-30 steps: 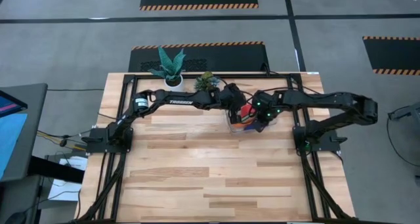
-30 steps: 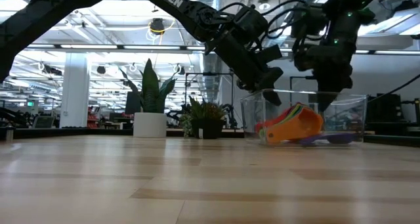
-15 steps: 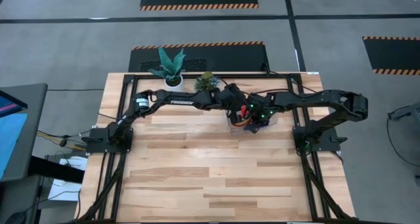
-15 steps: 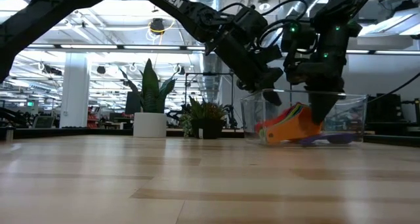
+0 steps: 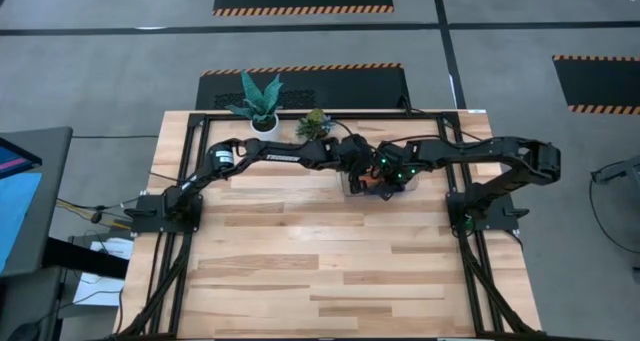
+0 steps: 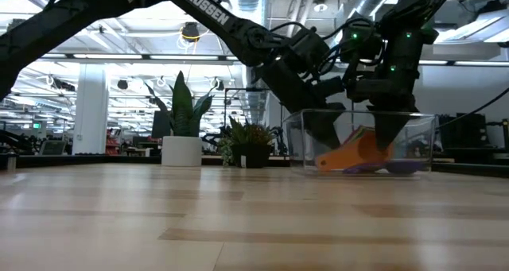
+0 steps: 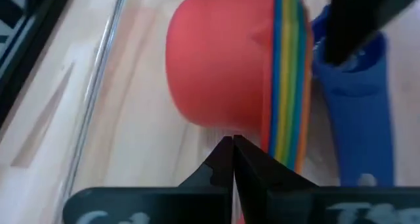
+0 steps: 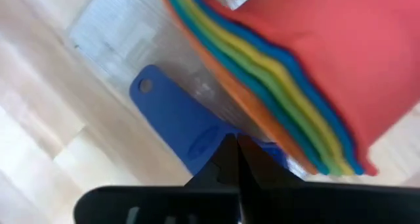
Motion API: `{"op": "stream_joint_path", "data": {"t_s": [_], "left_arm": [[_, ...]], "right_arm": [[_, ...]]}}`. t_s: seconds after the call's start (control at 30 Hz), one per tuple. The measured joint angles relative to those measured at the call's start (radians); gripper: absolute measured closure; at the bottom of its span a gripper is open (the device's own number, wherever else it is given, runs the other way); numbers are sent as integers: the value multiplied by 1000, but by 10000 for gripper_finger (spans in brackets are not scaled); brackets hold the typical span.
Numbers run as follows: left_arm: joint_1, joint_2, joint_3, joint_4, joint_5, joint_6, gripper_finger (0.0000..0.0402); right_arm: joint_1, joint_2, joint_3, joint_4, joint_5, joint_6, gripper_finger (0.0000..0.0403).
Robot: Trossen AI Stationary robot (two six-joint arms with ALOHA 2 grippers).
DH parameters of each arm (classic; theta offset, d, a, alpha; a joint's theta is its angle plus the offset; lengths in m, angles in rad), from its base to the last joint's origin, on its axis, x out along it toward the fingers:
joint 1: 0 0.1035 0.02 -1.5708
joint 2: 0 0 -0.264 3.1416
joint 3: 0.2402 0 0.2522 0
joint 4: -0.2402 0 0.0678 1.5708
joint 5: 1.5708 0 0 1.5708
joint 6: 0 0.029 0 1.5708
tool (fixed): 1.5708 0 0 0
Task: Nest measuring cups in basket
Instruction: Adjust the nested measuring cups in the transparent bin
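Note:
A nested stack of measuring cups [image 6: 350, 156] lies on its side in the clear basket [image 6: 298, 140] at the table's far middle. Its outermost cup is red [image 7: 216, 60], and blue, green, yellow and orange rims [image 8: 262, 79] show at its mouth. A dark blue cup [image 8: 177, 115] lies flat beside the stack. My left gripper [image 6: 326, 136] is shut and reaches down into the basket at the stack's red end. My right gripper [image 6: 383, 140] is shut and reaches down at the stack's rim end. My left gripper comes slanting down from above, and its shut fingertips [image 7: 233, 148] stand at the red cup's round wall [image 7: 220, 122], near its rim. I cannot tell whether they touch it. My right gripper comes down from above, and its shut fingertips [image 8: 230, 152] stand over the dark blue cup's handle [image 8: 197, 142], close to the stack's orange rim. I cannot tell whether they touch.
A plant in a white pot [image 5: 262, 106] and a small plant in a dark pot [image 5: 314, 124] stand at the far edge, behind the basket. The two arms meet over the basket [image 5: 350, 189]. Bare wood stretches toward the near edge.
My right gripper has moved toward the table's left and down into the basket at the stack's rim end. My left gripper has then gone down into the basket at the red end. The basket has slid a little toward the table's left.

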Motion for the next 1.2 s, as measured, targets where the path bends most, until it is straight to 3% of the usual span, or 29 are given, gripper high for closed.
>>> {"op": "stream_joint_path", "data": {"t_s": [0.27, 0.87, 1.03, 1.2], "left_arm": [[4, 0, 12, -23, 93, -8, 401], [1, -32, 12, -73, 295, -92, 401], [-16, -89, 12, -102, 226, -63, 401], [-35, -114, 13, -160, 31, 6, 401]], "right_arm": [[-5, 0, 0, 8, 86, 18, 398], [-2, -24, 0, 50, 118, 49, 398], [-1, -33, 0, 58, 120, 49, 394], [-1, -32, 0, 59, 121, 42, 398]]}}
